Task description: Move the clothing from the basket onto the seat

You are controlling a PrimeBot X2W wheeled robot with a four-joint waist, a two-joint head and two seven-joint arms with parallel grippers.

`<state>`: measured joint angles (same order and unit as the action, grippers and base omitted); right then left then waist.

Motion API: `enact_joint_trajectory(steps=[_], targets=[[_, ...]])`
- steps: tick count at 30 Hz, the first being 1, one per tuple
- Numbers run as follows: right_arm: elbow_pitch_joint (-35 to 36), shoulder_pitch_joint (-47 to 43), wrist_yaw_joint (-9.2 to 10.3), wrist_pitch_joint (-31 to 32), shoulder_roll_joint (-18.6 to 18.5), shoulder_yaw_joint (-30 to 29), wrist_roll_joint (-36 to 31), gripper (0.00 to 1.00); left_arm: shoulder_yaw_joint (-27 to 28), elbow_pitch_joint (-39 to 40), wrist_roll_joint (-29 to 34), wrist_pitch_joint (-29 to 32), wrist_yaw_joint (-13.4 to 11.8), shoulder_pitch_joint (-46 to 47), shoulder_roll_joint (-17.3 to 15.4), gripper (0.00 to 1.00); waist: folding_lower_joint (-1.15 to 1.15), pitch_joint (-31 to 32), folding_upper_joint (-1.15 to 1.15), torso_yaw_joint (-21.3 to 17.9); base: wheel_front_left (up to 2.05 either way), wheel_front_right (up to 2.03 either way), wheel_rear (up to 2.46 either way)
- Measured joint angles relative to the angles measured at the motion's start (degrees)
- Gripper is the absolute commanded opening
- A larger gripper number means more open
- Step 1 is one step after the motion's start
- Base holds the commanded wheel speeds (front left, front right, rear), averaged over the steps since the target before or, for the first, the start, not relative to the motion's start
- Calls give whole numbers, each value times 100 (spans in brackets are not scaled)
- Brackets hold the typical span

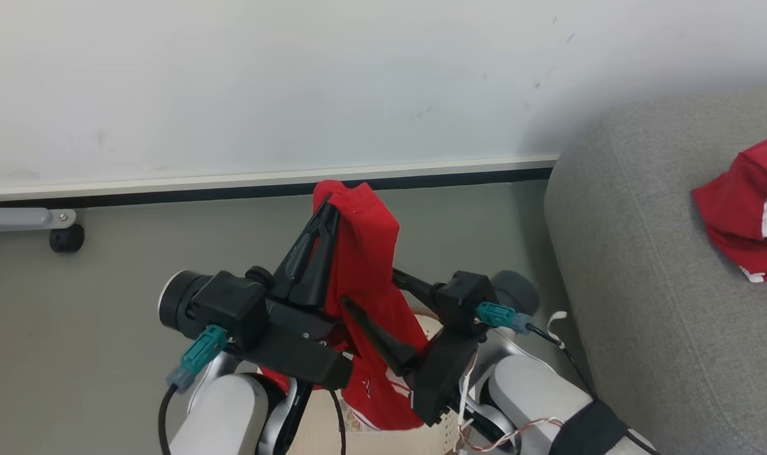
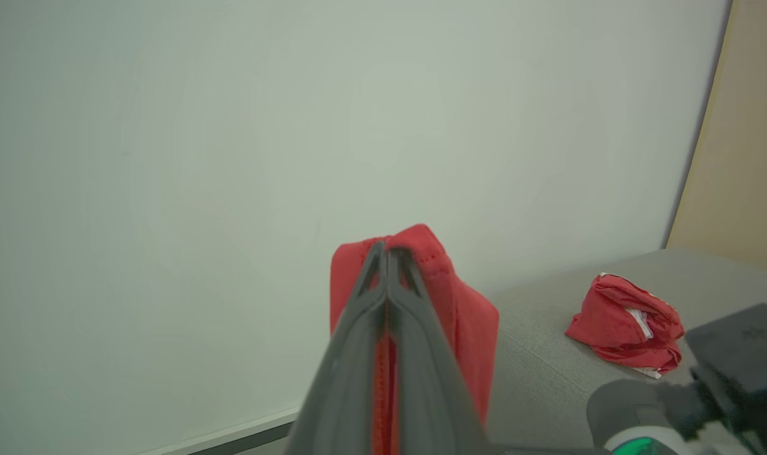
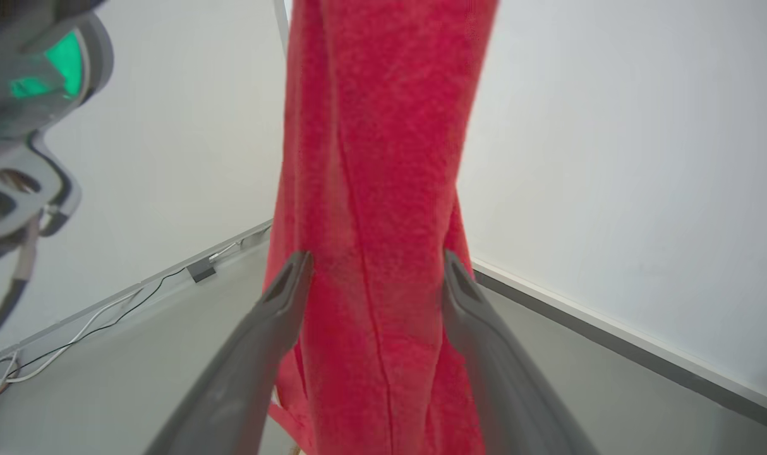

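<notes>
A red piece of clothing (image 1: 364, 253) hangs in the air from my left gripper (image 1: 326, 205), which is shut on its top fold. The left wrist view has the same pinch, gripper (image 2: 386, 249) on cloth (image 2: 469, 316). My right gripper (image 1: 371, 287) stands open lower down, one finger on each side of the hanging cloth. In the right wrist view the cloth (image 3: 371, 158) fills the gap of that gripper (image 3: 374, 265). Under both arms sits the basket (image 1: 445, 430), mostly hidden. The grey seat (image 1: 642, 284) lies to the right, also in the left wrist view (image 2: 548, 366).
A second red garment (image 1: 743, 215) lies crumpled on the seat, also in the left wrist view (image 2: 627, 322). A white wall with a baseboard (image 1: 232, 183) runs behind. A black caster (image 1: 66, 239) stands at the far left. Thin cables (image 3: 74, 335) run along the floor.
</notes>
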<state>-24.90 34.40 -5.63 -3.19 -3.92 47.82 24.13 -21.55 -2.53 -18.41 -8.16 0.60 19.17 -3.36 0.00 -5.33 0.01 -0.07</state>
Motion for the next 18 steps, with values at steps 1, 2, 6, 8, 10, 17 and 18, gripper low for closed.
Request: enact_joint_trajectory(steps=[1,2,6,8,10,17,18], targets=[[-1,62,0,-29,3,88,92,100,-15,9,0,0,21,25,-1,0,0,-4,0,11,0,0,0],[-7,120,7,-60,9,157,156,100,-29,18,-1,0,42,43,-1,0,0,-7,0,22,0,0,0],[-109,309,74,-171,8,335,397,0,-78,24,-1,0,42,54,3,0,0,-19,0,59,0,0,0],[-162,354,112,-222,7,431,513,0,-87,24,-2,0,42,55,3,0,0,-23,0,72,0,0,0],[-215,391,119,-255,8,513,586,0,-97,24,-4,0,42,55,4,0,0,-27,0,78,0,0,0],[-374,532,211,-410,8,708,884,0,-103,32,-15,-1,42,57,4,0,0,-35,0,79,0,0,0],[-390,549,213,-457,8,719,923,0,-103,38,-15,-1,42,57,4,0,0,-38,0,78,0,0,0]])
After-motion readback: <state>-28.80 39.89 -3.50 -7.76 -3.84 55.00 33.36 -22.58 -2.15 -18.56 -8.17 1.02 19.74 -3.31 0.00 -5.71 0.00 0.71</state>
